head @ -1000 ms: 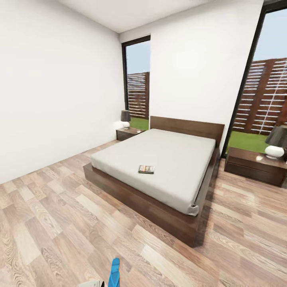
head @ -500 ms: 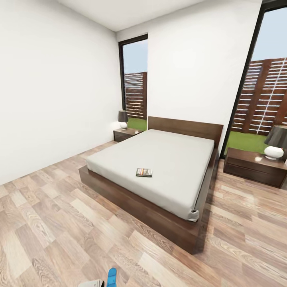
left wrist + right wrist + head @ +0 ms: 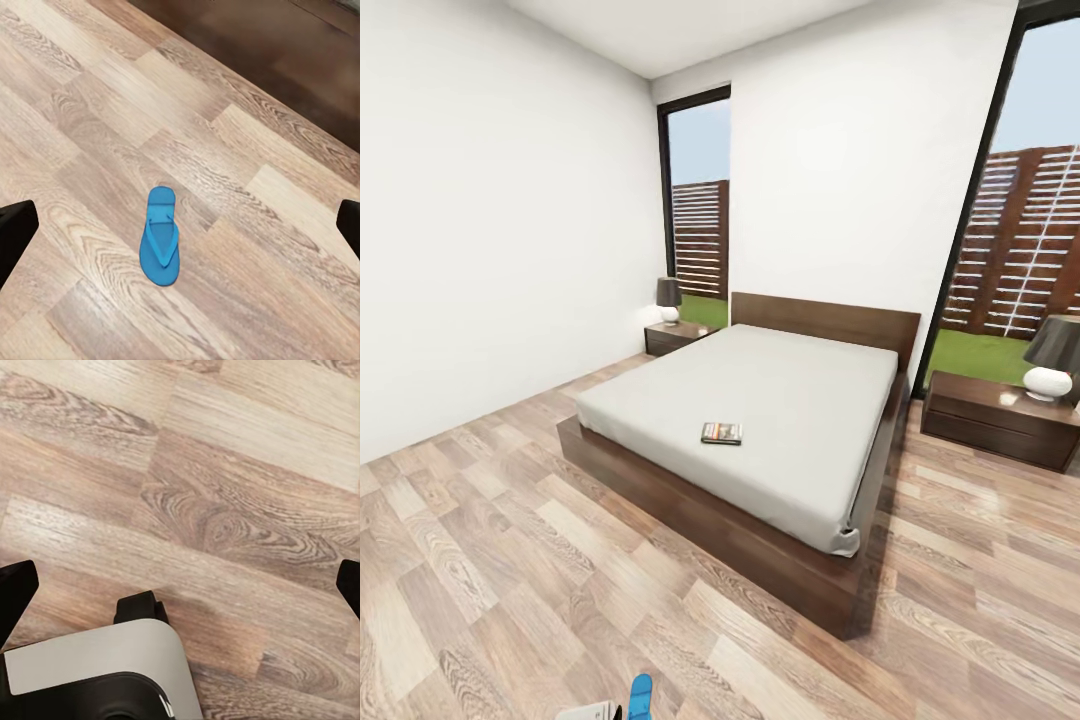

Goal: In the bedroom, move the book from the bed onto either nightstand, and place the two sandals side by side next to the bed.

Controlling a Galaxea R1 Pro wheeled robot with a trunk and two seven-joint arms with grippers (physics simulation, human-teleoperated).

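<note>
Across the bedroom's wood-plank floor (image 3: 480,560), the bed (image 3: 690,500) stands with its dark headboard (image 3: 825,318) against the white far wall, a corner of its frame turned toward the camera. On the pale mattress (image 3: 780,400) lies the book (image 3: 721,432), flat, near the foot edge and roughly midway along it, well apart from both nightstands. One nightstand (image 3: 678,336) sits at the far left corner of the bed beside a tall window (image 3: 700,200), with a small dark-shaded lamp (image 3: 669,298) on its top. The other nightstand (image 3: 1000,418) stands on the right side of the bed, apart from the frame by a strip of floor, and carries a larger lamp (image 3: 1052,360) with a white base near its right end. Behind it a second window (image 3: 1030,180) shows grass and a slatted fence.

One blue sandal (image 3: 160,237) lies flat on the planks, sole down, well short of the bed's near edge; its tip also shows at the bottom edge of the head view (image 3: 641,695), next to a white part of the robot (image 3: 592,711). Bare floor lies between the sandal and the bed frame.

In the left wrist view the left gripper (image 3: 180,232) has its jaws spread wide, only the dark fingertips (image 3: 15,229) showing at either side, holding nothing, above the sandal. The right gripper (image 3: 180,585) is likewise spread wide and empty over bare planks, with the robot's grey base (image 3: 97,667) below it.
</note>
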